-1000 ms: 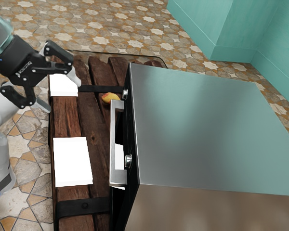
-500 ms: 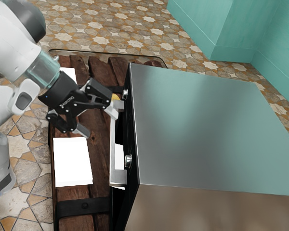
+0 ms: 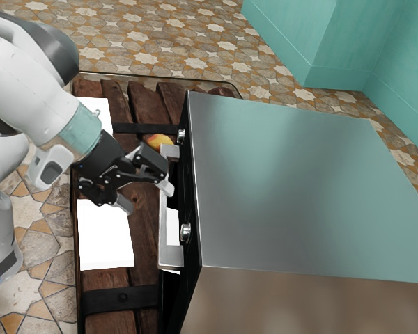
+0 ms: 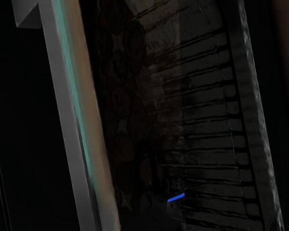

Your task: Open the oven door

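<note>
My gripper (image 3: pixel 145 195) stands open in front of the oven (image 3: pixel 292 188), at its long metal handle (image 3: pixel 164 240). One fingertip overlaps the handle bar between its two ends; whether it touches cannot be told. The other fingertip hangs apart from the bar, on the exterior view's left. The oven door's dark front is upright behind the handle and looks shut. In the wrist view the handle (image 4: pixel 70 120) runs as a long slanted bar, beside the dark door glass (image 4: pixel 135 115) with rack-like bars showing.
On the wooden slatted table (image 3: pixel 145 236) lie a white panel (image 3: pixel 104 240), another white panel (image 3: pixel 96 106) partly behind the arm, and a red-yellow fruit (image 3: pixel 158 141) near the handle's far end. Two knobs (image 3: pixel 185 232) stick out from the oven front.
My open gripper came in from the exterior view's left to the handle, then shifted along it toward the exterior view's bottom. The oven and its handle stayed where they were.
</note>
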Tool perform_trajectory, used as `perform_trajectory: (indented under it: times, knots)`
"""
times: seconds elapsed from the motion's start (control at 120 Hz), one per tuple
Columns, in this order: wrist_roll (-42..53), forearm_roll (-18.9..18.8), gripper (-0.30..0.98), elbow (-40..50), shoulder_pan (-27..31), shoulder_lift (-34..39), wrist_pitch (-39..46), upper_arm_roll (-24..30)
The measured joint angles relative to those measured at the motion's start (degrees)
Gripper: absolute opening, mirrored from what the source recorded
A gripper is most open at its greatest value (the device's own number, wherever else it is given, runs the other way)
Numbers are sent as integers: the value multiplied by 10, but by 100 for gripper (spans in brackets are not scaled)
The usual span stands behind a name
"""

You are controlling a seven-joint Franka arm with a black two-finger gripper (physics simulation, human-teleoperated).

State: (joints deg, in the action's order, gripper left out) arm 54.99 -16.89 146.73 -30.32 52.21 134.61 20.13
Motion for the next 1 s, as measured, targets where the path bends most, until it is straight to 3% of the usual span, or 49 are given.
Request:
perform_trajectory:
  times: [0.733,1.0]
  knots:
    - [25,28,69,17,16,-24,16,-5]
    - [30,59,66,16,12,-9,-28,-4]
